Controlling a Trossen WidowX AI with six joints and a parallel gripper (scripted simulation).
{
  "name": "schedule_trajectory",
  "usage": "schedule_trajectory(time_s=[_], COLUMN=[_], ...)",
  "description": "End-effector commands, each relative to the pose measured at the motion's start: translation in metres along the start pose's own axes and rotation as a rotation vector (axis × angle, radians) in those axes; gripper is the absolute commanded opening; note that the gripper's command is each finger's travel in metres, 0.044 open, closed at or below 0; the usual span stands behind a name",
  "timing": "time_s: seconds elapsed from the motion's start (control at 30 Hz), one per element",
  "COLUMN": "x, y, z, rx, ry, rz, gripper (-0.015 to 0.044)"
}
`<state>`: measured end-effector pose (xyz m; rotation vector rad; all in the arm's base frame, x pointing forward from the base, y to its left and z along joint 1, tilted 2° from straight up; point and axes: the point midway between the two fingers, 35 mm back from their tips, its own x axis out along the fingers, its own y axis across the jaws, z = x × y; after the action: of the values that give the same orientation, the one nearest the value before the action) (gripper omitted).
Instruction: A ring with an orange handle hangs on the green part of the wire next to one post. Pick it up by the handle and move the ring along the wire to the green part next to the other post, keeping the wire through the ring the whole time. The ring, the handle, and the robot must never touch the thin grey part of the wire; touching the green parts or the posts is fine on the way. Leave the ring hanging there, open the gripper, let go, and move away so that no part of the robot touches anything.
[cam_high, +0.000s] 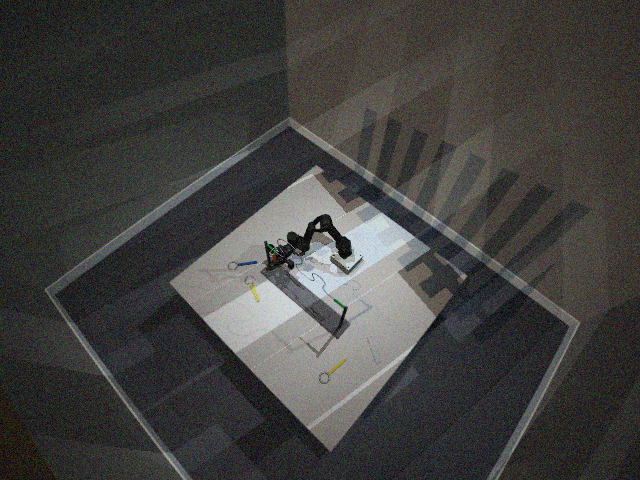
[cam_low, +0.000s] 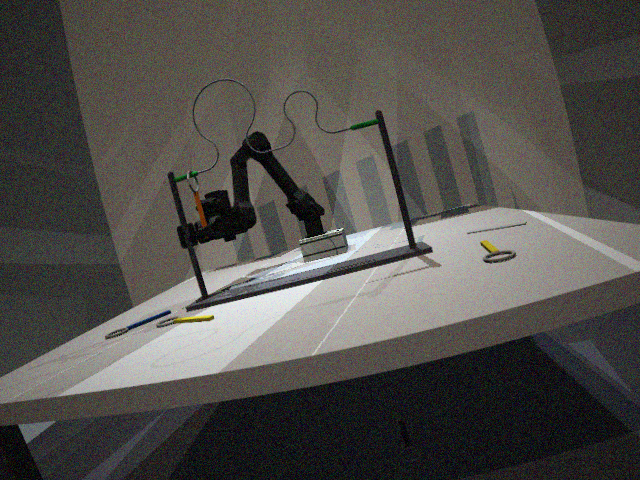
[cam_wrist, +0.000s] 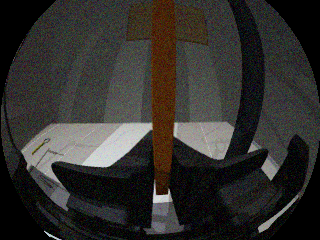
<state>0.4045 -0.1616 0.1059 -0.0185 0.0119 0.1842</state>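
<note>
The slim orange handle (cam_low: 200, 208) (cam_wrist: 163, 95) is hanging down from its thin grey metal ring (cam_low: 192, 181), and the ring is sitting around the green part (cam_low: 186, 176) of the wire, right beside the dark upright post (cam_low: 187, 234) (cam_wrist: 253, 75) at the exterior view's left. And the black parallel-jaw gripper (cam_low: 199, 233) (cam_wrist: 156, 134) is clamping that handle near its lower end, its fingers nearly together, one on each side. Whether a finger is also touching the post is hard to say in this dim light.

The curly thin grey wire (cam_low: 224, 80) is looping across to the second green part (cam_low: 364, 124) (cam_high: 339, 303), which is meeting the far dark post (cam_low: 395, 178) (cam_high: 342, 318). Both posts are standing on the long dark base (cam_low: 310, 274) (cam_high: 305, 301). Out on the pale table (cam_low: 320, 356) (cam_high: 289, 356), a blue-handled ring (cam_low: 148, 319) (cam_high: 247, 263) is lying near a yellow-handled one (cam_low: 193, 319) (cam_high: 254, 292), and another yellow-handled ring (cam_low: 488, 246) (cam_high: 337, 366) is resting well apart, past the far post.
</note>
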Motion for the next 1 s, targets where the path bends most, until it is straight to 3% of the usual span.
schedule_trajectory(time_s=[0.0,0.97], x=[0.000,0.000], y=[0.000,0.005], z=[0.000,0.017], rx=[-0.002,0.007], ry=[0.000,0.000], rz=[0.000,0.000], gripper=[-0.0150,-0.0150])
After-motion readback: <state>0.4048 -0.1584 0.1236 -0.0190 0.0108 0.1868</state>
